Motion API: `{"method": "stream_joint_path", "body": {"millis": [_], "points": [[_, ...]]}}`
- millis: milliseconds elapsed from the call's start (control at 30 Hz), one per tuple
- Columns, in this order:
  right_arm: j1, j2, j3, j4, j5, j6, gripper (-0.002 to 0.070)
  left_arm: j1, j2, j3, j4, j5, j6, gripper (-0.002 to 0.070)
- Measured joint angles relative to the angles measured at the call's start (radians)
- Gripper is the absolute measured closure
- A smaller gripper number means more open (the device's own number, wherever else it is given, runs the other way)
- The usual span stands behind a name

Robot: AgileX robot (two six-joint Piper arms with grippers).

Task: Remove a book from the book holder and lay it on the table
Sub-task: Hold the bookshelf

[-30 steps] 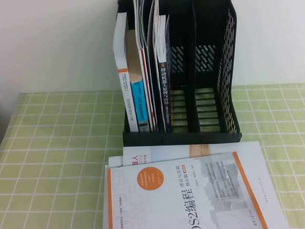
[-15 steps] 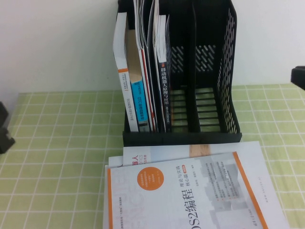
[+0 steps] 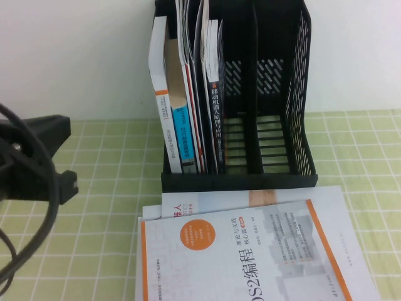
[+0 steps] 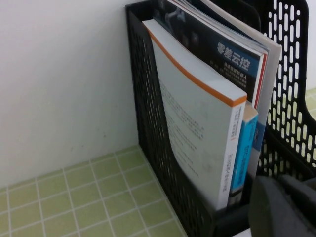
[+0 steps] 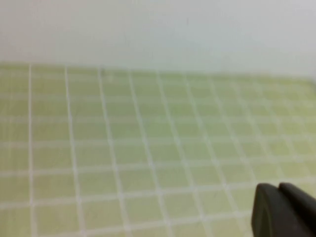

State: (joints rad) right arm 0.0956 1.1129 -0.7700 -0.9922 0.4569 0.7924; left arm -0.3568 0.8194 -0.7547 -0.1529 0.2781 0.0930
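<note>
Upright in the book holder (image 3: 250, 94) stood the book (image 3: 215, 100), wedged against its neighbours. The left gripper (image 4: 284, 207) hovered beside the holder, the right gripper (image 5: 284, 210) over bare bench (image 5: 148, 148); neither's jaws could be judged. Tight packing might drag out adjacent books.

Black-spined book (image 3: 214, 106) upright in black book holder (image 3: 299, 106), on green-checked table (image 3: 94, 207)

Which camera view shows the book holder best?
The high view: the whole book holder shows, with books and two free slots. The left wrist view, behind the left gripper, shows one end. The right wrist view, with the right gripper, shows none.
</note>
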Motion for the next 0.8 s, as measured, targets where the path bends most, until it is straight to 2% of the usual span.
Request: {"method": "stream_joint_path", "body": {"millis": [133, 267, 367, 500, 600, 800], "points": [[0.010, 0.025, -0.021, 0.489, 0.086, -0.283, 0.0678, 0.000, 0.075, -0.051, 0.000, -0.025, 0.026, 0.0678], [0.070, 0.051, -0.021, 1.040, 0.099, -0.816, 0.0678, 0.000, 0.191, -0.137, 0.000, -0.030, 0.044, 0.0678], [0.112, 0.067, -0.021, 1.378, 0.103, -1.190, 0.0678, 0.000, 0.285, -0.223, -0.002, -0.030, 0.053, 0.0678], [0.138, 0.088, -0.021, 1.722, 0.100, -1.515, 0.0678, 0.000, 0.420, -0.364, -0.039, 0.010, 0.078, 0.0678], [0.140, 0.103, -0.021, 1.949, 0.073, -1.695, 0.0678, -0.001, 0.513, -0.485, -0.162, 0.084, 0.206, 0.0678], [0.140, 0.154, -0.021, 2.248, 0.036, -1.956, 0.0678, -0.002, 0.684, -0.733, -0.552, 0.248, 0.669, 0.0678]]}}
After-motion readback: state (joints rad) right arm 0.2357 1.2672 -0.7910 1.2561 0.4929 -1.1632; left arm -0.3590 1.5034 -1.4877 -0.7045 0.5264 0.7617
